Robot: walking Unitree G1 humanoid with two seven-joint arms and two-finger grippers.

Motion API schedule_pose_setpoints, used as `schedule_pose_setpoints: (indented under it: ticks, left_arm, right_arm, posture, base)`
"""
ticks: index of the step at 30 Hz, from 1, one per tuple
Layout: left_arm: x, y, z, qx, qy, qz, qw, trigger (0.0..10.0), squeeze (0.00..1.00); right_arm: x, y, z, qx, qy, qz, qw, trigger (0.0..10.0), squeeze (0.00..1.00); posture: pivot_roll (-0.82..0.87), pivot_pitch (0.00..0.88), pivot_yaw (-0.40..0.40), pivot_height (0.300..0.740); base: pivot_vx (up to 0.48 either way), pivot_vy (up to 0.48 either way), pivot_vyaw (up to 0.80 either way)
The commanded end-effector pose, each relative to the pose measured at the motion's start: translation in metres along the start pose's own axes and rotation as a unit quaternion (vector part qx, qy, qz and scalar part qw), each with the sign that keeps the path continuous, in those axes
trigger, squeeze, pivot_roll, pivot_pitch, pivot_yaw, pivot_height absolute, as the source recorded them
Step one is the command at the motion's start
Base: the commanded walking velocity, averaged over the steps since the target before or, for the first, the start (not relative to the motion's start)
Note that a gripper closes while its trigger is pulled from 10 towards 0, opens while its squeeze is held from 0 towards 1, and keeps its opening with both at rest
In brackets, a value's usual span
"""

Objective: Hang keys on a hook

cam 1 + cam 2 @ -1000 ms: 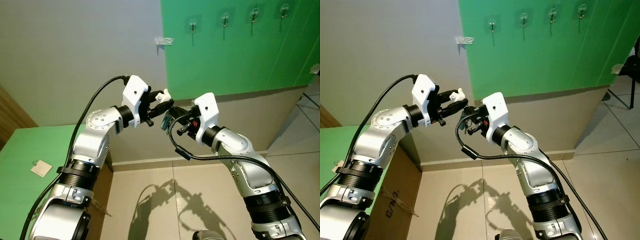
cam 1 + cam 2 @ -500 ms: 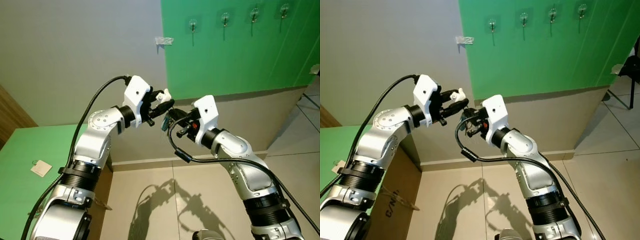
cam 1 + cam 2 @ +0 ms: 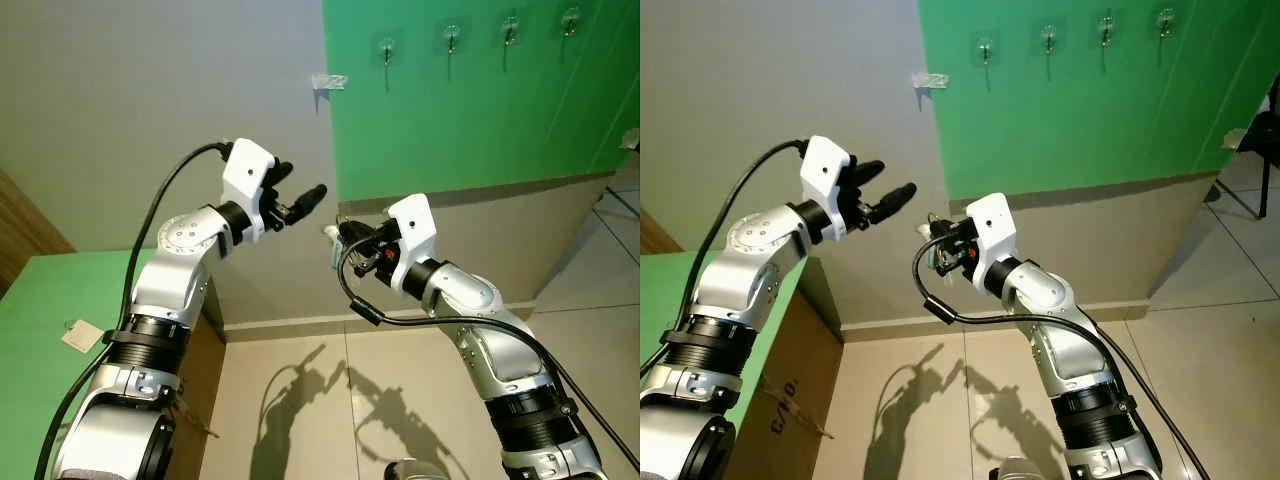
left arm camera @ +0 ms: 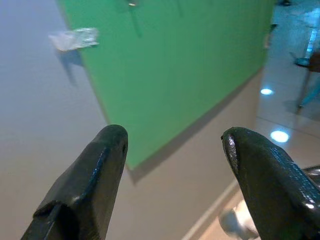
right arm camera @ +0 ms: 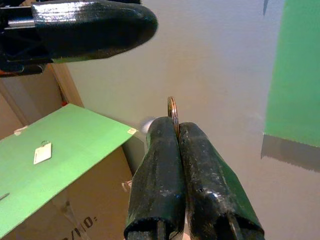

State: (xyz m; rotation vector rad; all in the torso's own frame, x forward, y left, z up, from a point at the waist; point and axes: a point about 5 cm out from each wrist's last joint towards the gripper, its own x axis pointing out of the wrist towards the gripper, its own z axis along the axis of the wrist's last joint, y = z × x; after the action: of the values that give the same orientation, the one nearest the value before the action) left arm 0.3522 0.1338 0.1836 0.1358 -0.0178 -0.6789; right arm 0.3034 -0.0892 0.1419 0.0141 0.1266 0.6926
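Observation:
My right gripper point(image 3: 338, 235) is raised at chest height and shut on the key ring point(image 5: 172, 107), whose brass edge pokes out between the closed fingers point(image 5: 160, 150). A small pale tag point(image 3: 328, 232) hangs at the fingertips. Up and to the left of it, my left gripper point(image 3: 298, 186) is open and holds nothing; its spread fingers point(image 4: 95, 170) point at the wall. Several small hooks point(image 3: 452, 37) run in a row high on the green wall panel point(image 3: 480, 110), above and beyond both grippers. A piece of clear tape point(image 3: 327, 82) sticks to the grey wall and the panel's edge.
A green tabletop point(image 3: 40, 310) lies at my left with a white tagged card point(image 3: 82, 336) on it. A cardboard box point(image 3: 790, 380) stands under it. Tiled floor point(image 3: 400, 370) spreads below the arms, and a beige skirting wall point(image 3: 520, 230) runs under the green panel.
My left gripper has let go of the keys, opened and drawn back up and to the left. The right gripper now holds the ring alone, almost where it was.

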Motion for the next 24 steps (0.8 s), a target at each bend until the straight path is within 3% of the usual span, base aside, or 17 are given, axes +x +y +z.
schedule_pose_setpoints:
  ticks: [1,5,6,11,13,16,18,21,24]
  left_arm:
    - [-0.006,0.013,0.000,0.005,0.005,0.035,0.999,10.0,1.00]
    - [-0.017,0.019,-0.012,-0.008,0.017,0.063,0.998,10.0,1.00]
    - [-0.023,0.019,-0.018,-0.027,0.011,0.085,0.996,10.0,0.00]
    - [-0.031,0.015,-0.033,-0.046,0.014,0.139,0.989,10.0,0.00]
    - [-0.050,0.002,-0.058,-0.091,0.014,0.196,0.976,10.0,0.00]
    - [-0.064,-0.015,-0.077,-0.101,0.028,0.213,0.971,10.0,0.00]
    - [-0.069,-0.028,-0.086,-0.112,0.037,0.210,0.971,10.0,0.00]
    - [-0.079,-0.047,-0.097,-0.093,0.046,0.204,0.973,10.0,0.00]
    - [-0.097,-0.065,-0.114,-0.115,0.049,0.216,0.968,10.0,0.00]
  right_arm:
    - [-0.001,-0.003,0.005,-0.004,-0.012,-0.008,1.000,0.0,0.00]
    - [-0.006,-0.013,0.005,-0.012,-0.017,-0.039,0.999,0.0,0.00]
    - [-0.011,-0.022,0.005,-0.021,-0.022,-0.073,0.997,0.0,0.00]
    - [-0.022,-0.036,-0.002,-0.014,-0.024,-0.141,0.990,0.0,0.00]
    - [-0.043,-0.043,-0.018,-0.023,-0.022,-0.203,0.979,0.0,0.00]
    - [-0.059,-0.044,-0.033,-0.032,-0.015,-0.233,0.972,0.0,0.00]
    - [-0.066,-0.042,-0.041,-0.032,-0.012,-0.233,0.972,0.0,0.00]
    - [-0.077,-0.035,-0.057,-0.011,-0.007,-0.242,0.970,0.0,0.00]
    - [-0.090,-0.017,-0.082,0.001,0.015,-0.230,0.973,0.0,0.00]
  posture:
    - [-0.24,0.000,0.117,0.740]
    - [-0.24,0.000,0.118,0.740]
    - [-0.23,0.000,0.119,0.740]
    - [-0.23,0.000,0.118,0.740]
    - [-0.21,0.000,0.120,0.740]
    - [-0.20,0.000,0.119,0.740]
    - [-0.20,0.000,0.118,0.740]
    - [-0.20,0.000,0.111,0.740]
    - [-0.20,0.000,0.105,0.740]
  base:
    - [0.000,0.000,0.00]
    - [0.000,0.000,0.00]
    - [0.000,0.000,0.00]
    - [0.000,0.000,0.00]
    - [0.000,0.000,0.00]
    - [0.000,0.000,0.00]
    - [0.000,0.000,0.00]
    - [0.000,0.000,0.00]
    - [0.000,0.000,0.00]
